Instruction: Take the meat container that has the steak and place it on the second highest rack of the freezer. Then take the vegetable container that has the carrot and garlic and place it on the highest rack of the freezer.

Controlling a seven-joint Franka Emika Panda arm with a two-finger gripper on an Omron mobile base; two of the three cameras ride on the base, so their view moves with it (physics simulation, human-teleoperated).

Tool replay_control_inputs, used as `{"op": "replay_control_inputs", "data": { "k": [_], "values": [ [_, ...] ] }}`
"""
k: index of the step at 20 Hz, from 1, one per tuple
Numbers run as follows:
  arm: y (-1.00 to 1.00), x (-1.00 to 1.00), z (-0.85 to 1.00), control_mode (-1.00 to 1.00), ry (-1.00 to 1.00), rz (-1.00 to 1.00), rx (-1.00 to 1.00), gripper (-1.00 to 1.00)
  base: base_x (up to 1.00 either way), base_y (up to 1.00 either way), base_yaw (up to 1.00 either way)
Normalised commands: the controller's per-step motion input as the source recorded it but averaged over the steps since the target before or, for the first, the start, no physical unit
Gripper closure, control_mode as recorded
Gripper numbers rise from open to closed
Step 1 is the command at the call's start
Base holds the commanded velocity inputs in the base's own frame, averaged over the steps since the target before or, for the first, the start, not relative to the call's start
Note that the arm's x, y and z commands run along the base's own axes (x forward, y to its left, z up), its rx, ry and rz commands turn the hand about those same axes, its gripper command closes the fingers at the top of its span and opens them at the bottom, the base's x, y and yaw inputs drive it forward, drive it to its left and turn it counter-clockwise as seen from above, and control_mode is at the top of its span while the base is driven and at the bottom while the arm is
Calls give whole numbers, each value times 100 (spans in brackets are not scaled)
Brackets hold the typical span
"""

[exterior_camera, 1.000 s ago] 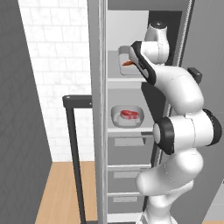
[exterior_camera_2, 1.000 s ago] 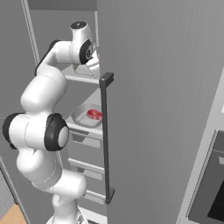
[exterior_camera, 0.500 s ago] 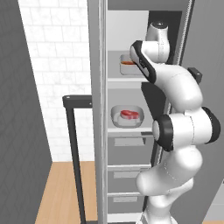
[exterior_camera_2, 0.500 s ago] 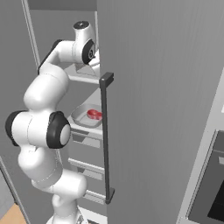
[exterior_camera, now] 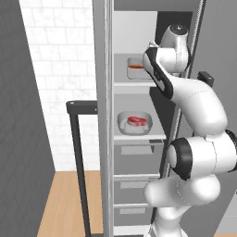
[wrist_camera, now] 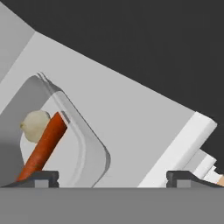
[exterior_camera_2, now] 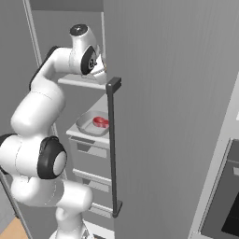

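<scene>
Hand [wrist_camera: 112, 177] spread wide, fingertips [wrist_camera: 38, 176] far apart and clamped on nothing, just in front of the vegetable container [wrist_camera: 65, 140]. Container resting flat on the highest rack [wrist_camera: 131, 127] of the freezer [exterior_camera: 104, 115], likely released there as the task's last placement. Carrot [wrist_camera: 43, 146] lying slantwise inside, a smooth orange taper, with the garlic [wrist_camera: 35, 126] beside its thick end, a pale knobbly bulb. Container walls clear and thin, corners rounded. Rack matte pale grey, flat. One shelf below, steak [exterior_camera: 137, 121] sitting in its own shallow meat container [exterior_camera: 134, 124], red slab with paler rim. Both placements look done; only withdrawal seems left
</scene>
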Motion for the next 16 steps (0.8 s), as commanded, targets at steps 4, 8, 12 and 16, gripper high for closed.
{"op": "replay_control_inputs", "data": {
  "k": [4,8,12,16],
  "values": [
    [11,-81,19,-100,-4,0,0,-100,0,0,0],
    [24,-83,16,-100,0,0,0,-100,0,0,0],
    [11,-83,19,-100,-2,0,0,-100,0,0,0],
    [0,-86,10,-100,-10,0,0,-100,0,0,0]
  ]
}}
